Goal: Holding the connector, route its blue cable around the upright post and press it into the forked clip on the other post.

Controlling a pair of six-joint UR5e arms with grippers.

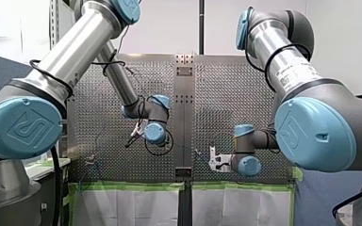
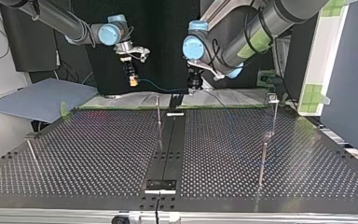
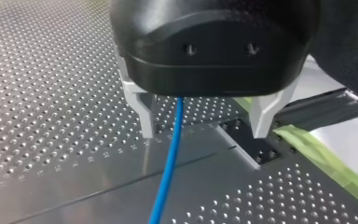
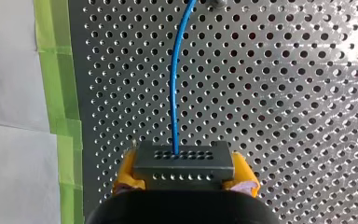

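1. Front view: my left gripper [image 1: 132, 136] and my right gripper [image 1: 212, 160] are held over the worktop [image 1: 99, 117], near its green-taped edge.
2. Top view: the blue cable [image 2: 163, 87] is strung between both grippers above the worktop's far edge, near an upright post [image 2: 158, 112].
3. Left wrist view: the metal fingers [image 3: 142, 114] are spread, and the cable passes between them, clear of both.
4. Right wrist view: the black connector [image 4: 184, 161] is pinched between the yellow pads [image 4: 127, 170].

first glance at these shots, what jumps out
The blue cable, running from the dark connector clamped between my right gripper's yellow pads. It passes between my left gripper's open metal fingers, and thin posts stand on the perforated table.
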